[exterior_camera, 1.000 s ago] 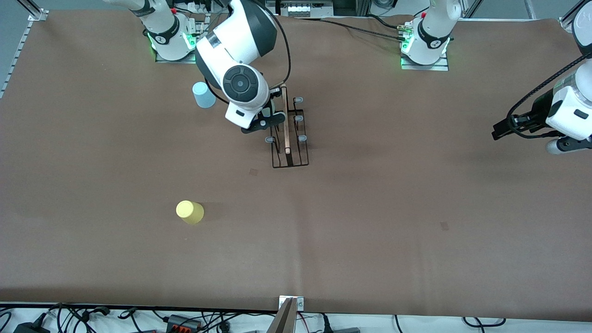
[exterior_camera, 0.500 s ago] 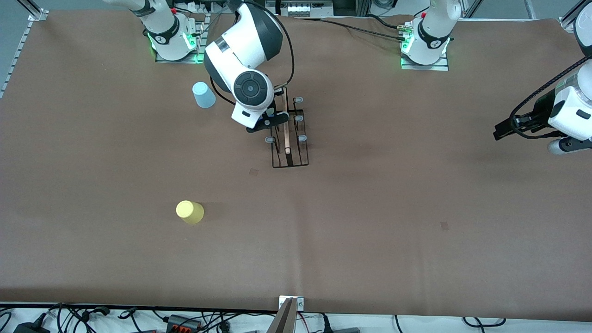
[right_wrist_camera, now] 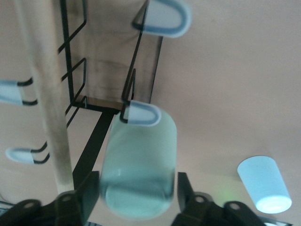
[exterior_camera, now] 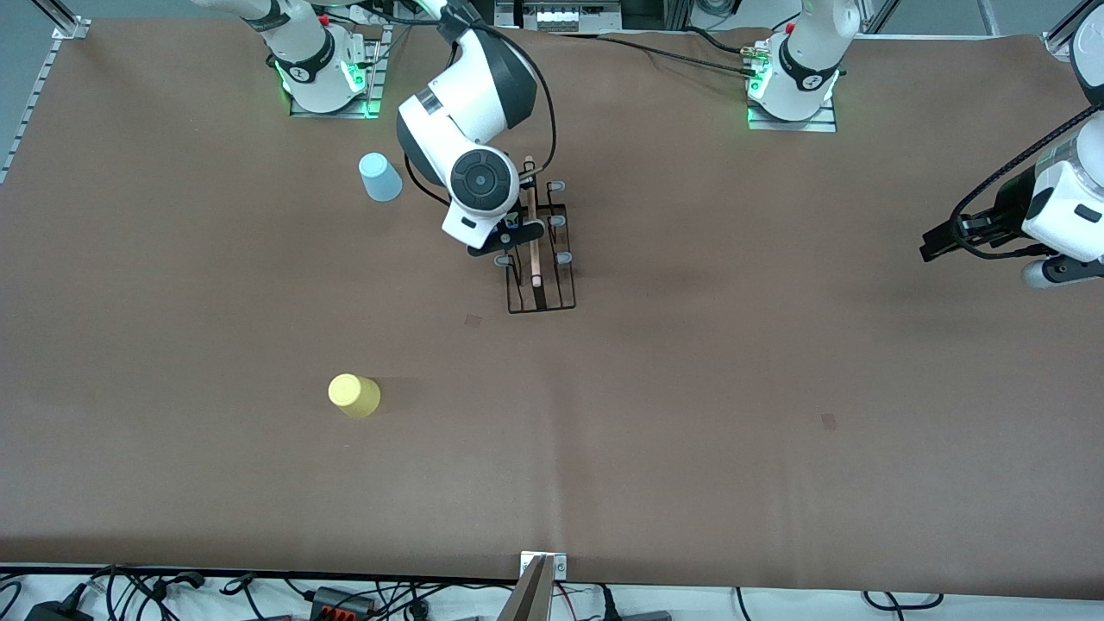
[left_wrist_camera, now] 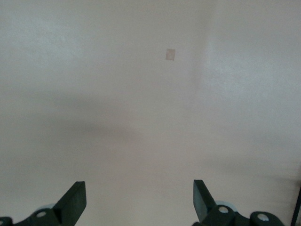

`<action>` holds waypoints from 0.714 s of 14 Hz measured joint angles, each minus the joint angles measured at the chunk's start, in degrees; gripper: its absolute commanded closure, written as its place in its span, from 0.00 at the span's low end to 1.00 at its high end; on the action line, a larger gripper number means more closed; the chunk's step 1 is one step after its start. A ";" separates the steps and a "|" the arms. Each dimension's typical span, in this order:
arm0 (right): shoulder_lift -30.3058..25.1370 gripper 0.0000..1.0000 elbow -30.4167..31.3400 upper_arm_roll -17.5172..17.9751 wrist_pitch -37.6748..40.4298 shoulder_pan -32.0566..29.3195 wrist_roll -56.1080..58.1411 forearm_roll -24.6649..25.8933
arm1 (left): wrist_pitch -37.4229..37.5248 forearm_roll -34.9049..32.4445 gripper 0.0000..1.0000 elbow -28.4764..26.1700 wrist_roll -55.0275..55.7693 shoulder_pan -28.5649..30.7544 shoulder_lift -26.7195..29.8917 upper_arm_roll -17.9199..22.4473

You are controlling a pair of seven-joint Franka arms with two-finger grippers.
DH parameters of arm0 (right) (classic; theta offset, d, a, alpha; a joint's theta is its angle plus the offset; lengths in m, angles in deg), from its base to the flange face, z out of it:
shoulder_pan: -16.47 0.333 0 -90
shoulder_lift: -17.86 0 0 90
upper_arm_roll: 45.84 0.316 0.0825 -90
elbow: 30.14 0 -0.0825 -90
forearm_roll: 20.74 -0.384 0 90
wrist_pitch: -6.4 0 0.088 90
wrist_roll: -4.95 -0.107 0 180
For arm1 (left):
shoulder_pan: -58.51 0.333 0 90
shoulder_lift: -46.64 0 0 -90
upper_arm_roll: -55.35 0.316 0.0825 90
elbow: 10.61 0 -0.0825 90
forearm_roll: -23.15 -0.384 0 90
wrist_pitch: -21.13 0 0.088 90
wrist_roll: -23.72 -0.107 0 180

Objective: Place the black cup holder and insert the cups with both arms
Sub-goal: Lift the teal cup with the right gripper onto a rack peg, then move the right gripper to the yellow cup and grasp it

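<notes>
The black cup holder (exterior_camera: 541,297) stands upright mid-table, its wooden rod (exterior_camera: 533,233) on top; it also shows in the right wrist view (right_wrist_camera: 75,70). My right gripper (exterior_camera: 509,237) is over the holder's side toward the right arm's end. It is opening around the mint green cup (right_wrist_camera: 138,165), whose mouth meets a grey-tipped peg (right_wrist_camera: 141,114). The mint cup is hidden under the arm in the front view. The light blue cup (exterior_camera: 379,177) stands upside down beside the holder. The yellow cup (exterior_camera: 354,395) stands nearer the front camera. My left gripper (exterior_camera: 931,244) is open, empty and waits.
The left wrist view shows only bare brown table under my open left gripper (left_wrist_camera: 139,202). The light blue cup (right_wrist_camera: 264,183) sits close to my right gripper (right_wrist_camera: 136,197). Cables lie along the table's edge nearest the front camera.
My right arm has moved toward the cup holder with the mint cup, bringing its gripper against the pegs. The left arm has barely moved.
</notes>
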 measured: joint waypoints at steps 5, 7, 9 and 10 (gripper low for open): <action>-4.38 0.00 -3.50 -2.13 0.34 -2.84 -9.98 -0.75 | 0.00 0.00 0.00 -0.02 0.00 0.00 0.00 0.00; -6.07 0.00 -6.00 -4.52 0.66 -7.97 -9.92 -0.02 | 0.00 0.00 0.00 -0.04 0.00 0.00 0.00 -0.01; -5.11 0.00 -7.79 -5.31 -1.07 -14.84 -6.41 5.39 | 0.00 0.00 0.00 -0.05 0.00 0.00 0.00 -0.01; -3.27 0.00 -8.50 -5.40 -3.34 -17.72 -3.97 8.37 | 0.00 0.00 0.00 -0.06 0.00 0.00 0.00 -0.01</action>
